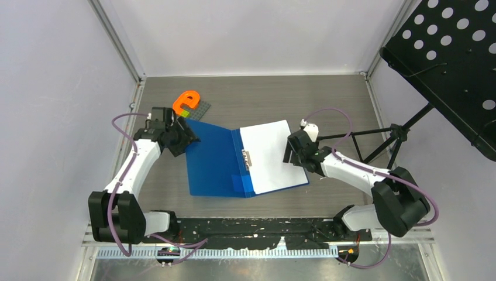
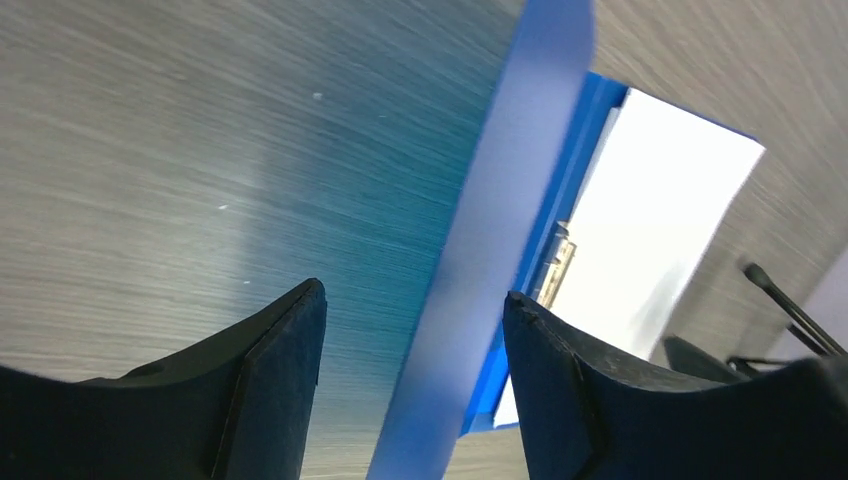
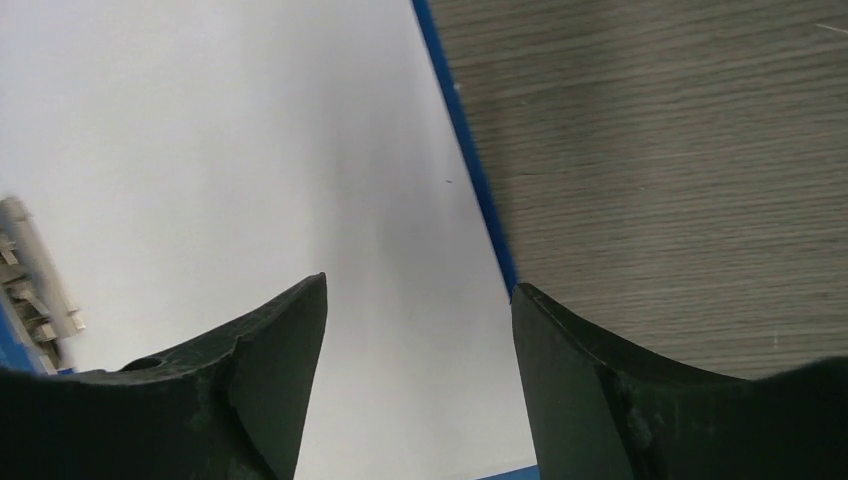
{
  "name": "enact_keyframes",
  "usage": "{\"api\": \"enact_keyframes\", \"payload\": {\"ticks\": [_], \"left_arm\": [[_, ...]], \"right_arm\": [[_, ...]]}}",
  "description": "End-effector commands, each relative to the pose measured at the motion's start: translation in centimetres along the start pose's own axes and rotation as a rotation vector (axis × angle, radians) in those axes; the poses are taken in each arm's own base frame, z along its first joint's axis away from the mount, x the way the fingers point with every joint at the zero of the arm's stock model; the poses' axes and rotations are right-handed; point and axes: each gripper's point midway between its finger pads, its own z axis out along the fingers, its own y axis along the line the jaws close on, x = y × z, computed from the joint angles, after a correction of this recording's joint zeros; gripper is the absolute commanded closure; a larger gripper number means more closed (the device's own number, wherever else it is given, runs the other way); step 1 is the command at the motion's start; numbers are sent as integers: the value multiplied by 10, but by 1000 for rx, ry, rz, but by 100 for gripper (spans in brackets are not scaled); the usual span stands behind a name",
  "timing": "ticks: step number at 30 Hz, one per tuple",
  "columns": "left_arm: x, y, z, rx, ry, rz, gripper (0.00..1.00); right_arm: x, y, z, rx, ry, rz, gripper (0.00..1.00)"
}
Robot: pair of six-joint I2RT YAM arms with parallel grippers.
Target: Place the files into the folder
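Note:
The blue folder (image 1: 213, 161) lies open on the table, metal clip (image 1: 246, 158) along its spine. The white files (image 1: 272, 155) rest on its right half. My left gripper (image 1: 188, 140) is at the far left edge of the cover; in the left wrist view the cover's blue edge (image 2: 490, 250) rises between the spread fingers of this open gripper (image 2: 415, 300), untouched, with the files (image 2: 670, 220) beyond. My right gripper (image 1: 289, 149) hovers over the files' right edge. Its wrist view shows this gripper (image 3: 418, 285) open above the files (image 3: 250, 150), beside the folder's rim (image 3: 470, 160).
An orange letter-shaped piece (image 1: 186, 100) sits on a small grey plate (image 1: 199, 109) just behind the left gripper. A black perforated music stand (image 1: 450, 52) overhangs the right side, its tripod legs (image 1: 374, 137) reaching toward the right arm. Walls enclose the table.

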Motion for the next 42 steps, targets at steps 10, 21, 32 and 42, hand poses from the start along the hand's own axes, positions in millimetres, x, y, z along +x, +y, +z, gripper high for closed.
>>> {"api": "enact_keyframes", "payload": {"ticks": [10,21,32,42], "left_arm": [[21,-161,-70,539,46,287,5],[88,-249,-63,756,181,362,0],[105,-269,-24,809,252,315,0],[99,-250,-33,699,238,389,0]], "right_arm": [[18,7,32,-70,38,12,9],[24,48,31,-247,95,110,8],[6,-19,-8,-37,-11,201,8],[-15,-45,-42,-3,-86,223,7]]}}
